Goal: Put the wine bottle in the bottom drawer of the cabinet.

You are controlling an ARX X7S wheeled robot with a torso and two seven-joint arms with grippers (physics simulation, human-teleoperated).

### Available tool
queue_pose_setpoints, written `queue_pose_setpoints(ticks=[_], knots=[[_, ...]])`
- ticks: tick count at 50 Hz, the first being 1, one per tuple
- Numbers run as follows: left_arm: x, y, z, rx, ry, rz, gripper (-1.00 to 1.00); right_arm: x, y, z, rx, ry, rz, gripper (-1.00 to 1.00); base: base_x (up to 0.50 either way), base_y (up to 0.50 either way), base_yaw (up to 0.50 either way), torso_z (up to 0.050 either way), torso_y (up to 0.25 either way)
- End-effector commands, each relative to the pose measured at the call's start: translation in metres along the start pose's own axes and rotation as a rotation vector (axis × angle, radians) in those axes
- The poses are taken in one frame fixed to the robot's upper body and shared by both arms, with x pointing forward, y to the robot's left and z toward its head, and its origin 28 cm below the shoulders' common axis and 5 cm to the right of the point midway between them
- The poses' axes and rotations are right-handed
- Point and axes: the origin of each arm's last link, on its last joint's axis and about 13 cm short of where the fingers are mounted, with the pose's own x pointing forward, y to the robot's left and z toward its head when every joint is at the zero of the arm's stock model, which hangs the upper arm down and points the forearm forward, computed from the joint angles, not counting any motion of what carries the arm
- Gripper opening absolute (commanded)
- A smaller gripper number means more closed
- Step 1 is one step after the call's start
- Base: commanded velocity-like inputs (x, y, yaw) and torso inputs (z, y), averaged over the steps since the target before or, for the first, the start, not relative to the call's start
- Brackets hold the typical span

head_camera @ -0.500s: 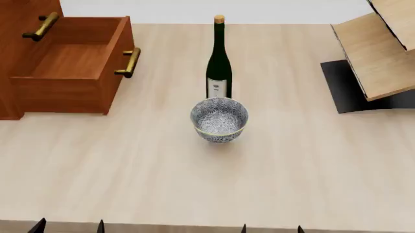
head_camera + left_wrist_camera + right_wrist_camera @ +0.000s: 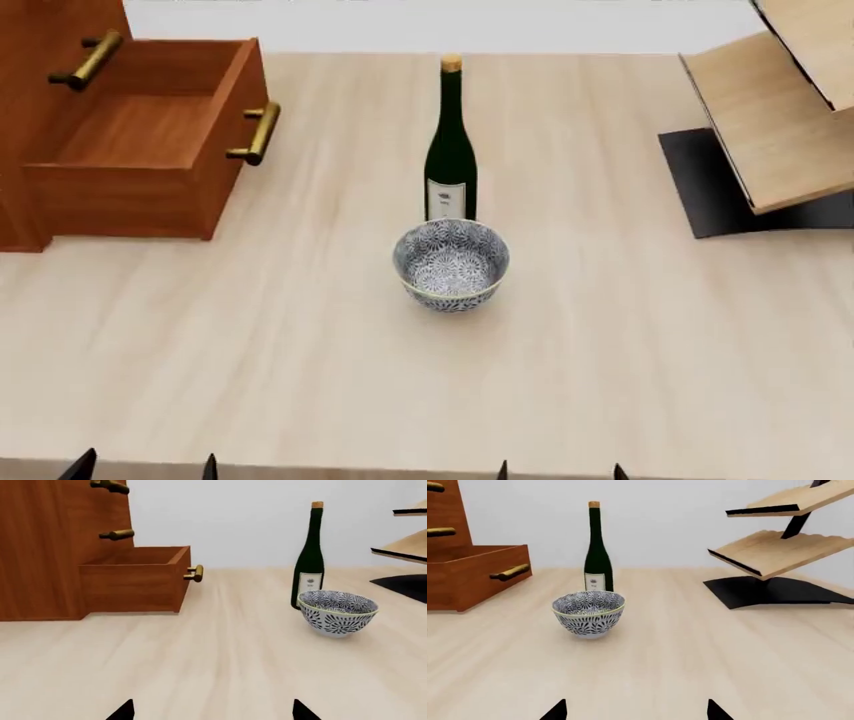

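Black fingertips are all that shows of each claw. In the head view the left gripper [image 2: 144,466] pokes up at the near edge of the table as two small dark points, set apart with a gap between them. The right gripper [image 2: 561,470] looks the same, two points with a gap. Both claws are spread wide and hold nothing. Bare table lies between the tips in both wrist views, too.

Past the claws comes the pale wooden table [image 2: 641,340]. A round bowl [image 2: 451,264] with a blue leafy pattern sits near the middle of it. Just behind the bowl stands the wine bottle [image 2: 450,150]. It is tall, dark green and upright, with a tan cork on top and a white label low down. From above, the bowl hides the foot of the bottle, and it is hard to tell if they touch.

Far off to the left stands the cabinet [image 2: 40,40], made of reddish-brown wood. Its bottom drawer [image 2: 134,140] is pulled out and open at the top, with a brass bar handle on the front. The bottle is well apart from it.

On the far right side stands a pale plywood rack [image 2: 781,110] on a black base.
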Motion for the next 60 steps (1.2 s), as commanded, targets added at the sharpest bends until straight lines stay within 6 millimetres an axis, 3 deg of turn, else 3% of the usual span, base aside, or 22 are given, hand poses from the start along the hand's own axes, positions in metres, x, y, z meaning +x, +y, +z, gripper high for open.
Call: queue_pose_setpoints(ticks=[1, 38, 44, 50, 60], knots=[[-0.003, 0.000, 0.002, 0.007, -0.021, -0.003, 1.00, -0.001, 0.000, 0.001, -0.006, -0.010, -0.003, 1.00, 0.00, 0.00, 0.00, 0.050, 0.000], [-0.001, 0.000, 0.002, -0.003, -0.019, 0.012, 1.00, -0.001, 0.000, 0.001, -0.011, -0.007, -0.003, 1.00, 0.00, 0.00, 0.00, 0.050, 0.000], [-0.003, -0.003, 0.003, 0.037, -0.031, 0.005, 1.00, -0.001, 0.002, 0.002, -0.017, -0.003, 0.007, 1.00, 0.00, 0.00, 0.00, 0.011, 0.000], [-0.002, -0.007, 0.019, 0.033, -0.024, -0.012, 1.00, 0.000, 0.000, 0.011, 0.025, -0.013, -0.006, 1.00, 0.00, 0.00, 0.00, 0.000, 0.000], [0.002, -0.001, 0.057, -0.030, 0.017, 0.050, 1.00, 0.001, -0.003, 0.046, 0.059, -0.058, -0.002, 1.00, 0.00, 0.00, 0.00, 0.000, 0.000]])
